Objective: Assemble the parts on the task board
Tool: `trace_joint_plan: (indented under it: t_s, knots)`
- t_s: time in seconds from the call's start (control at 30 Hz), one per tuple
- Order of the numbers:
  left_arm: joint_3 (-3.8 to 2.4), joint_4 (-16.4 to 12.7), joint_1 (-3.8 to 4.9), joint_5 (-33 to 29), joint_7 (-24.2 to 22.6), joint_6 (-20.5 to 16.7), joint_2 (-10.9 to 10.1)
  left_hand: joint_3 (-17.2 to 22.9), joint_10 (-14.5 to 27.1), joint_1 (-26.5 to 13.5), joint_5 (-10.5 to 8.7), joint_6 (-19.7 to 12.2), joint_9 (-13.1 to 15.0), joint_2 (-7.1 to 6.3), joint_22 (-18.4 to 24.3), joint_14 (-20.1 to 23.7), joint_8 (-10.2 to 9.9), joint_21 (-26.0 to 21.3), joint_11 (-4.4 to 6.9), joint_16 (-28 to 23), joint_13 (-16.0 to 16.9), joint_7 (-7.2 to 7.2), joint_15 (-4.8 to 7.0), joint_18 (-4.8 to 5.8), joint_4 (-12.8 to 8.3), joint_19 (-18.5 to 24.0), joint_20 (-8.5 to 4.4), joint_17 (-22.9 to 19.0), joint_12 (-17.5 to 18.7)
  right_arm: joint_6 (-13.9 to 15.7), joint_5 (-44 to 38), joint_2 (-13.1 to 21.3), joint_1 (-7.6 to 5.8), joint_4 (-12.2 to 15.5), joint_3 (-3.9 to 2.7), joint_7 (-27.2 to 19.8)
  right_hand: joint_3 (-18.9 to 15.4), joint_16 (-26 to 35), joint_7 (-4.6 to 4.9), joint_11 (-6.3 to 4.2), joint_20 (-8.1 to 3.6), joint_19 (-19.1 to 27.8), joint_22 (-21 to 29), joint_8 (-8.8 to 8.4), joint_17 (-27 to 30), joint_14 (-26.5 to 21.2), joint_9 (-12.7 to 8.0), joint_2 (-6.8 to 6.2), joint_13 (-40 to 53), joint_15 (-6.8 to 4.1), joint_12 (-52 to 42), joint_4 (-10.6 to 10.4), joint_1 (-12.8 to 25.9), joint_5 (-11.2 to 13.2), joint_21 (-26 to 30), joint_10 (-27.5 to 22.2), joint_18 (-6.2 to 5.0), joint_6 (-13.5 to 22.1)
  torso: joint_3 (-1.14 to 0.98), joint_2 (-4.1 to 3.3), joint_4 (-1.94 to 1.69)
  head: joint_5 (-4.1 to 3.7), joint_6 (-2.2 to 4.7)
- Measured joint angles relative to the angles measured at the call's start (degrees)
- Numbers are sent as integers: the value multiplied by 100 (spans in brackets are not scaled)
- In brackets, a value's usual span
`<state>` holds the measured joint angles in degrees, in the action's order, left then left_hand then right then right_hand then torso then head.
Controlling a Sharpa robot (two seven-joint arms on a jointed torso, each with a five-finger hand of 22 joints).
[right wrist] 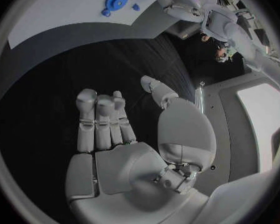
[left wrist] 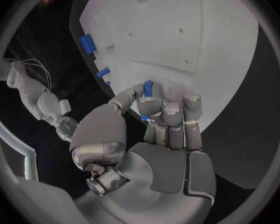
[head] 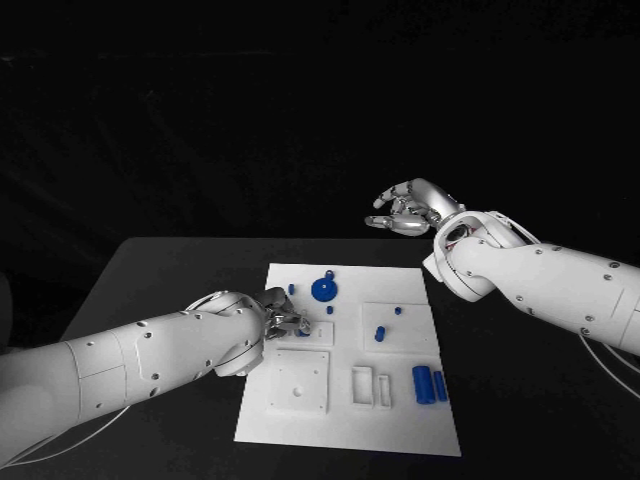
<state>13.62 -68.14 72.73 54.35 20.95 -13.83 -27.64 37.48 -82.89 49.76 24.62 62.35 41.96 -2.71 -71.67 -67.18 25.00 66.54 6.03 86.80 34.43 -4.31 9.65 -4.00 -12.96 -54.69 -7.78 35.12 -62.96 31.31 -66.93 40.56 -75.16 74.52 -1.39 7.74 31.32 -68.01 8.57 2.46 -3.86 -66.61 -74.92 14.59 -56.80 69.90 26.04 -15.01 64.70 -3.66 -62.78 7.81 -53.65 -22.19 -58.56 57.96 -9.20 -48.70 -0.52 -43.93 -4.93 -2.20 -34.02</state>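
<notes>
Left hand (left wrist: 162,119) pinches blue part (left wrist: 148,88) – clearest at wrist; right hand (head: 407,210) raised, fingers apart, empty.

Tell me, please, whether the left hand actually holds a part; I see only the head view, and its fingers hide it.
Observer: Yes. The left wrist view shows the left hand pinching a small blue part between its thumb and a finger, over the task board.
Operator: Thank you. Is the right hand carrying anything?
Observer: No. In the right wrist view the right hand has a bare palm and extended fingers, above the black table.
</notes>
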Motion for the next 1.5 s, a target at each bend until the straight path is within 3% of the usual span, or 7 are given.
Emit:
trace_joint_plan:
  t_s: [0.57, 0.8, 1.0, 1.1, 1.5]
  knots:
    - [-7, 35, 10, -2, 4, 119, 14, -8, 0, 0, 6, 0, 5, 0, -4, -2, 2, 0, 0, 0, 0, 0, -2, 0, -8, 0, 0, -7, -23, -6, 0, -11, 0, -13, 0, 2, 0, 0, -3, -21, 9, 9, 1, 0, 0, -1, -1, 0, -5, 1, 0, 0, 0, -22, 0, -21, -1, 4, 2, -1, -2, -1, -9]
    - [-17, 145, 41, -3, 38, 335, 94, -13, 0, -36, 38, 0, 373, 36, -4, -11, 26, 0, 0, 0, -19, 0, -11, 0, -13, 1, 0, -26, -50, -10, 0, -25, 0, -25, 0, 4, -1, 0, -6, -21, 9, 9, 1, 0, 0, -1, -1, 0, -10, 1, 0, -1, 0, -22, 0, -21, -1, 4, -6, -1, 0, 2, -14]
    - [-19, 194, 50, 3, 55, 463, 137, -16, 0, -100, -73, 0, 487, 100, -10, -12, 36, -3, 0, 0, -46, 0, -12, 0, -16, 1, 0, -49, -71, -16, 0, -43, 0, -31, 0, 4, -16, 0, -10, -21, 9, 9, 2, 0, 0, -14, -2, 0, -10, -12, 0, -16, 0, -22, 0, -21, 0, 1, -8, -1, -1, 3, -25]
    - [-17, 196, 49, 4, 59, 499, 147, 18, 0, -144, -267, 0, 458, 144, -10, -13, 80, -22, 0, 0, -68, 0, -13, 1, 17, 1, 0, -64, -71, -19, 0, -49, 1, -37, 0, 4, -16, 0, -13, -21, 9, 9, 2, 0, 0, -22, -2, 0, -16, -20, 0, -16, 0, -22, 0, -21, -1, -2, -7, -1, 1, 3, -28]
    - [-13, 225, 43, 7, 75, 566, 200, 58, 0, -224, -351, 19, 450, 223, -23, -33, 130, -22, 0, -1, -95, 5, -33, 0, 57, 1, 0, -76, -96, -31, 1, -92, 10, -82, 0, 5, -16, 0, -21, -21, 10, 9, -3, 0, 0, -22, -2, 0, -16, -20, -22, -16, 0, -22, 0, -20, -1, -7, -4, -1, 3, 3, -21]
